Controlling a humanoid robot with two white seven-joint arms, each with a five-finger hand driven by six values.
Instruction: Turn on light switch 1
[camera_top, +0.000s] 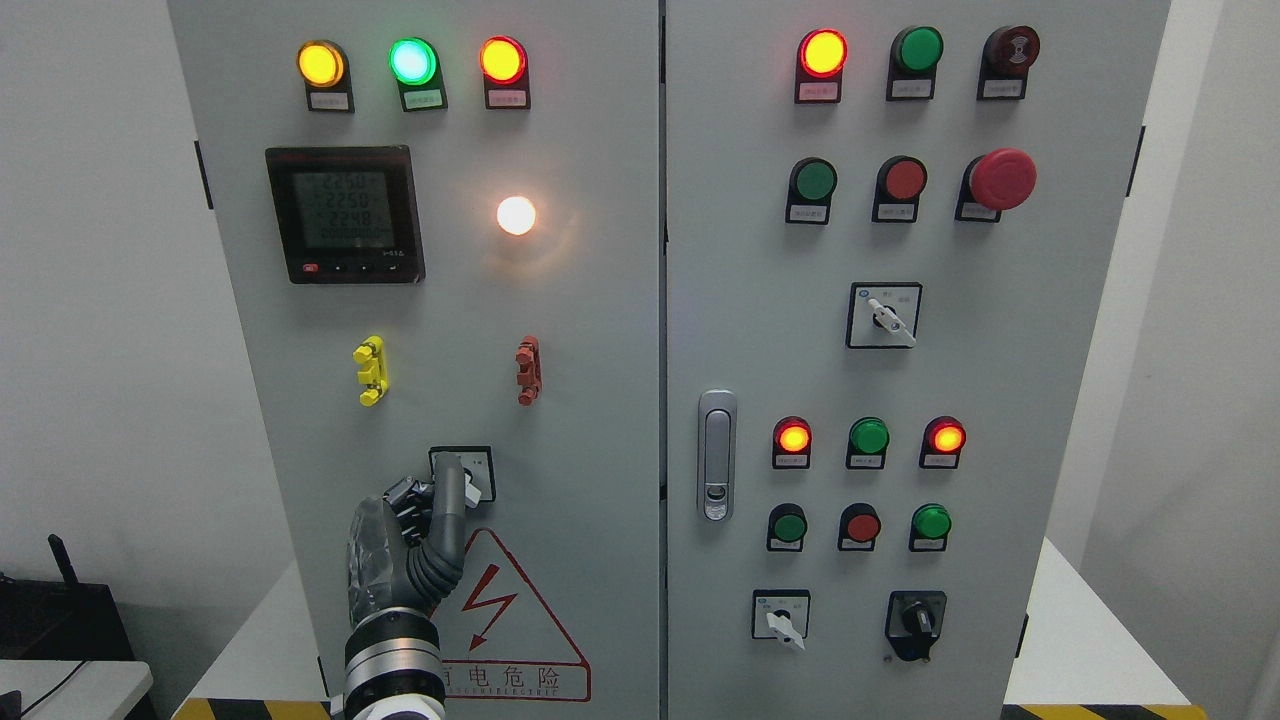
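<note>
Reaching up from the bottom edge, the left hand (420, 525) has its fingers (450, 495) curled onto the rotary switch (470, 472), low on the left cabinet door (590, 330). Bare panel surrounds the switch, with the warning triangle (520, 620) just below and the red terminal (528, 370) above.

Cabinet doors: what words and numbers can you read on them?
Meter screen: about "2250", "2250", "2248", blurry.
Warning triangle, lightning bolt sign: "电危险" shows; the left hand hides the start.
Small labels under the lamps and buttons: too small to read.
Rotary switch plate: print too small to read.
</note>
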